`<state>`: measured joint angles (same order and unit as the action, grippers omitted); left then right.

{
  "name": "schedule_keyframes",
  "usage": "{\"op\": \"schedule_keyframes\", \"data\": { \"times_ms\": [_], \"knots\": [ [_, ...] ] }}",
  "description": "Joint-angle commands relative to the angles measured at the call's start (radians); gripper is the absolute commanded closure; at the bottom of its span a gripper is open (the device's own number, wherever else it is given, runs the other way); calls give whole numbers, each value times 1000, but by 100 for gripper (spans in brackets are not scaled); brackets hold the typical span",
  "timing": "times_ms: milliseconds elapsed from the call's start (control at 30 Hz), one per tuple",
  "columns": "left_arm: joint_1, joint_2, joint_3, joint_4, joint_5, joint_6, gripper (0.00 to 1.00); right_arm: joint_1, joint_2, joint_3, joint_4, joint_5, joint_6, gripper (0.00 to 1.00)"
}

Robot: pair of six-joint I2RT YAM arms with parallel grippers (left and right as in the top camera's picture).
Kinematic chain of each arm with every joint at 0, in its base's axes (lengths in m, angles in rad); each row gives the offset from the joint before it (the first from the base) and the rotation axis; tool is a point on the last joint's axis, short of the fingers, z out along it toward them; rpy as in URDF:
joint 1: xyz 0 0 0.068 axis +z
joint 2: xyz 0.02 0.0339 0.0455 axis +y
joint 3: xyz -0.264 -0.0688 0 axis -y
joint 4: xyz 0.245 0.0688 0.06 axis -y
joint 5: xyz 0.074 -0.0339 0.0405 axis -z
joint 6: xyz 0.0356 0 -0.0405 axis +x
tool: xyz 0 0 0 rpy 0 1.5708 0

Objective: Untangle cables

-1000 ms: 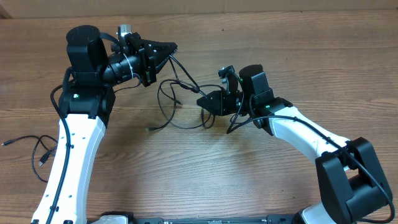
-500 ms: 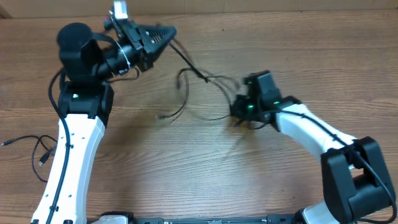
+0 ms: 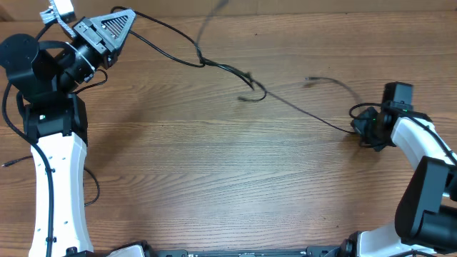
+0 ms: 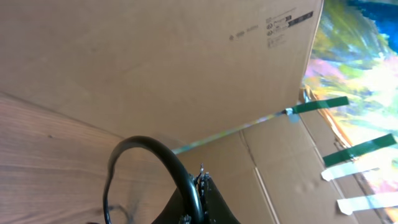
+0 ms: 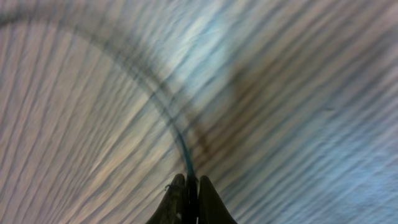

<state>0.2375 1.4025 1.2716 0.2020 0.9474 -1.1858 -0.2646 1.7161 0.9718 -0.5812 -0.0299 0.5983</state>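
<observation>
Clamped on the cables [image 3: 289, 107], the left gripper [image 3: 126, 14] at the tabletop's [image 3: 214, 185] far left corner and the right gripper [image 3: 359, 128] by its right edge stretch them out, likely to loosen the knot [image 3: 250, 84] between.

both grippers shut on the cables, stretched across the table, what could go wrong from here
The cables run stretched between the left gripper and right gripper with a tangle mid-span; more pull may cinch it tighter. The right gripper pinches one thin cord at its tips; it could slip out.
</observation>
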Motion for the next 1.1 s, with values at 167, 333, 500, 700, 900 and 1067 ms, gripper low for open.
{"op": "schedule_keyframes", "data": {
  "times_ms": [167, 333, 500, 700, 900, 1067],
  "knots": [
    [30, -23, 21, -12, -168, 166, 96, -51, 1, -4, -18, 157, 0, 96],
    [74, -23, 21, -78, -309, 196, 96, -90, 1, -4, -50, 250, 6, 96],
    [104, -23, 21, -202, -473, 207, 96, -129, 1, -4, -53, 271, 12, 96],
    [98, -23, 21, -308, -521, 213, 96, -137, 1, -4, -51, 259, 12, 96],
    [35, -23, 21, -334, -380, 168, 96, -134, 1, -4, -50, -3, -64, 69],
    [-48, -23, 21, -460, -401, 40, 96, -134, -31, 10, -77, -112, -105, 48]
  ]
}}
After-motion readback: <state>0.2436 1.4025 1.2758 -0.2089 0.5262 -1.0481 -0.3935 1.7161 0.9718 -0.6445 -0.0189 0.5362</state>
